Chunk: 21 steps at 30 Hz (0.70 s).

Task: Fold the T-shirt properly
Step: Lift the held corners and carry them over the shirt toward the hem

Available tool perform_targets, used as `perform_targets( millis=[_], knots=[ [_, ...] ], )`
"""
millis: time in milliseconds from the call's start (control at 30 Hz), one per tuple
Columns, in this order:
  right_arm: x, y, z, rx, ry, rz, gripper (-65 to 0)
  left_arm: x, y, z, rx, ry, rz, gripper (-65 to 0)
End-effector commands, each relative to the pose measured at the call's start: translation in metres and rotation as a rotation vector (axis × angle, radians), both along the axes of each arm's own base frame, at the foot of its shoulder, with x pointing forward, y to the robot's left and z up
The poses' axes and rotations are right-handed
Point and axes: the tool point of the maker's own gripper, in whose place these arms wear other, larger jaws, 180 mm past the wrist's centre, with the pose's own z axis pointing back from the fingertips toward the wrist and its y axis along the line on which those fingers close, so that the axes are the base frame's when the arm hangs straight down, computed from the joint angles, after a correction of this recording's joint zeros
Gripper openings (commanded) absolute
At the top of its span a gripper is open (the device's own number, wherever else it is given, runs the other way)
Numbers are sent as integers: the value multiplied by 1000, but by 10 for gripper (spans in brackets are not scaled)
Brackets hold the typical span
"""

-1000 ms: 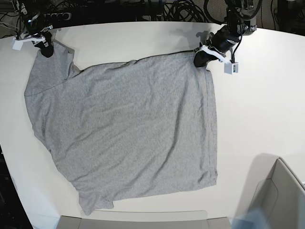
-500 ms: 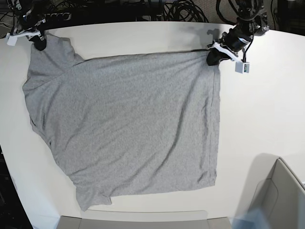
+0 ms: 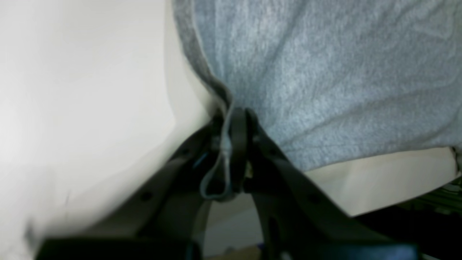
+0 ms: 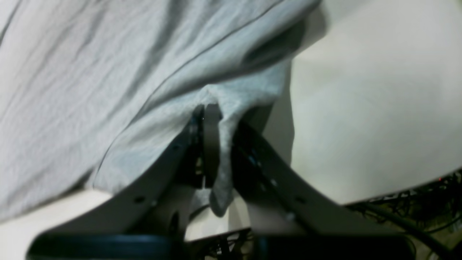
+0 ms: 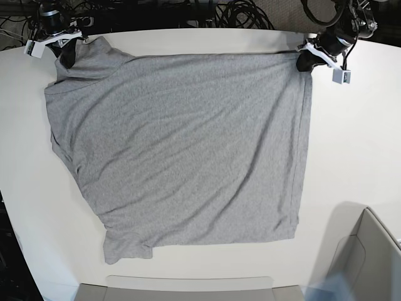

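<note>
White tabletop (image 5: 351, 144) fills the base view, with tangled dark cables (image 5: 238, 15) behind its far edge; on it we find the heather-grey short-sleeved cotton T-shirt (image 5: 188, 144) with its far side held up by both grippers, no lettering showing on the upper face. We note the left gripper (image 5: 305, 61) clamped on the shirt's far corner by the hem side, the wrist view showing a fold of cloth running deep between the closed jaws. The right gripper (image 5: 64, 55) is likewise closed on a bunched fold of fabric at the sleeve end, seen in its wrist view (image 4: 216, 144). We judge the main risk to be the left hold: so little cloth is caught that any further pull could let the hem slip free and collapse that corner. Uneven pulling would skew the stretched far edge and deepen the wrinkles near the lower sleeve (image 5: 125, 248). Both holds sit near the table's far edge, so carrying further that way could drag cloth over it.
</note>
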Motion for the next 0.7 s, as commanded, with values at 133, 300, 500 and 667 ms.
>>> perform_targets(
  millis=[133, 300, 500, 667],
  knots=[
    [26, 3, 47, 1, -219, 27, -650, 0, 6, 2, 26, 8, -5, -650],
    [43, 7, 59, -92, -270, 83, -650, 17, 9, 5, 25, -7, 39, -650],
    [60, 9, 65, -156, -298, 109, -650, 37, 20, 8, 16, 3, 174, -650],
    [78, 12, 69, -197, -313, 133, -650, 50, 27, 10, 11, 7, 257, -650]
  ],
)
